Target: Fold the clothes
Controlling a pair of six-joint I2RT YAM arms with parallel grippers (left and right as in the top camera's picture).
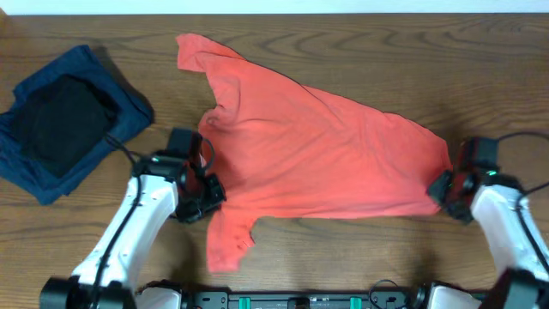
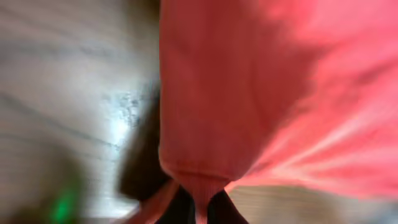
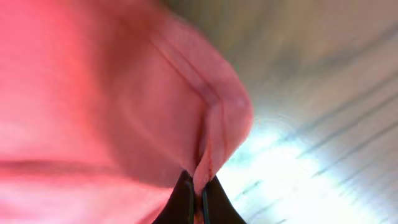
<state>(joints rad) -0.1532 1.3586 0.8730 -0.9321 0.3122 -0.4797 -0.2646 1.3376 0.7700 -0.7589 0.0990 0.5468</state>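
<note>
1. Across the middle of the wooden table [image 1: 360,51], the coral-red T-shirt [image 1: 326,154] is spread roughly flat. One sleeve [image 1: 199,53] is turned toward the far edge and the other [image 1: 227,245] toward the near edge. No print is seen on the upper face.
2. The left gripper [image 1: 206,190] is clamped on the shirt's edge beside the near sleeve. A tuck of red cloth is seen pinched in its jaws.
3. The right gripper [image 1: 443,187] is clamped on the hem corner at the opposite end, with the stitched hem gathered into its jaws.
4. Both ends are probably held so that the cloth can be lifted and tensioned together. No fold is judged made yet.
5. Brown grain and a bright glare are shown on the tabletop. A folded navy-blue garment [image 1: 129,116] is kept at the left, apart from the shirt, with a black garment [image 1: 64,120] laid on it. Only a pale strip is seen beyond the far edge.
</note>
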